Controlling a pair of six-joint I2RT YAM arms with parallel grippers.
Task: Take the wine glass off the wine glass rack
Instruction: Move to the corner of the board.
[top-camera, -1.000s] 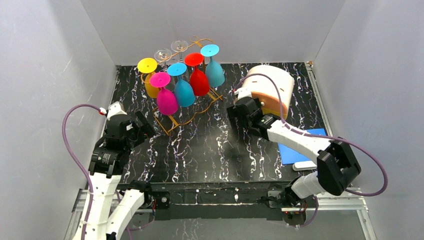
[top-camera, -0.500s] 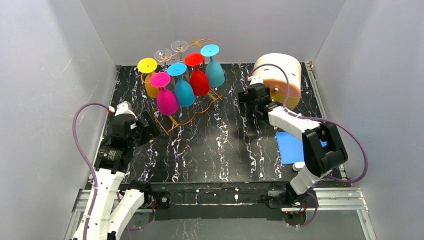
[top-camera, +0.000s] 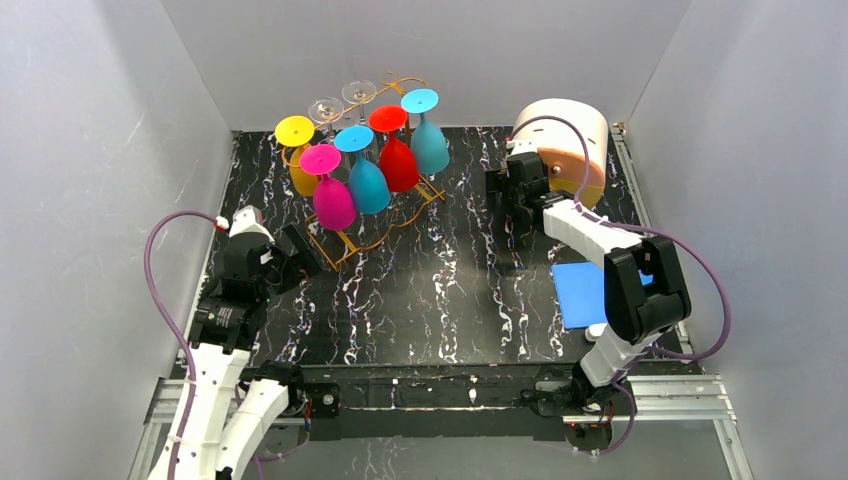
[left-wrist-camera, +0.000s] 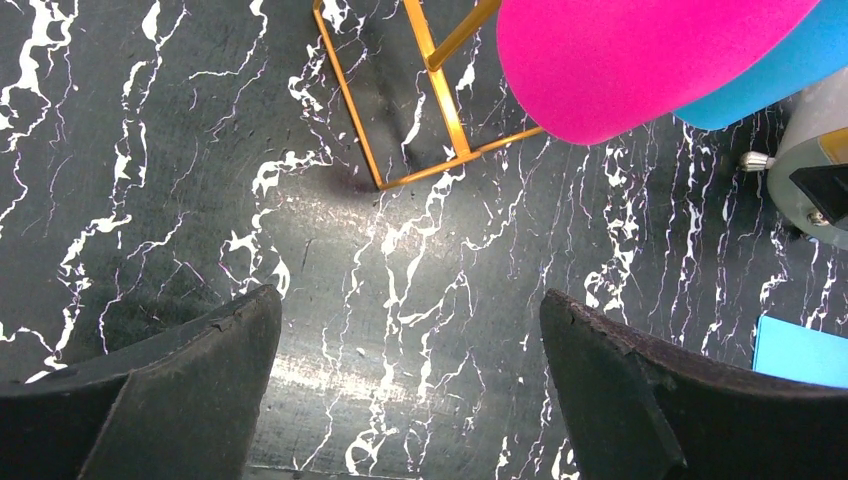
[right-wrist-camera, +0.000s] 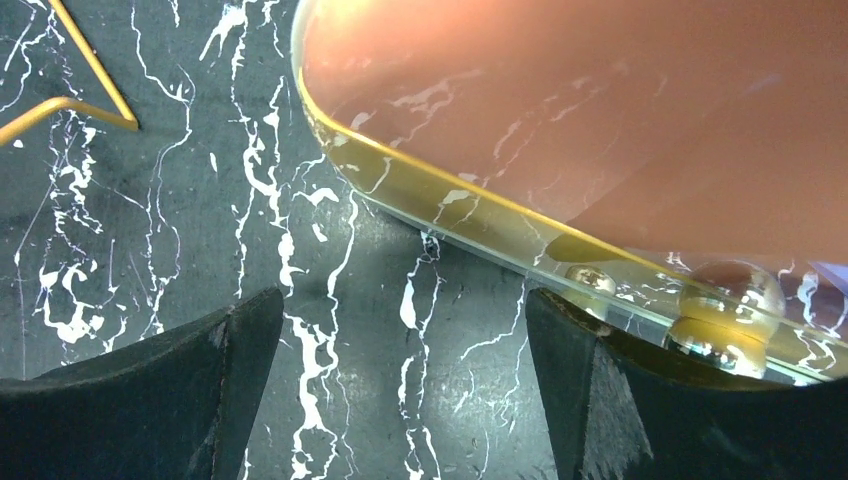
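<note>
The gold wire wine glass rack stands at the back left of the table. Several wine glasses hang on it upside down: yellow, magenta, blue, red, teal and two clear ones. My left gripper is open, raised and just in front of the rack's near left corner. In the left wrist view the magenta bowl and the rack's base bar lie ahead of the open gripper. My right gripper is open beside the round container, holding nothing.
A round peach and white container with a yellow lower front stands at the back right and fills the upper right of the right wrist view. A blue pad lies at the right, near the right arm's elbow. Grey walls close in the left, back and right sides.
The right arm has folded back and its gripper moved towards the back, next to the container. The left gripper shifted slightly right, nearer the rack's corner. Both stayed open.
</note>
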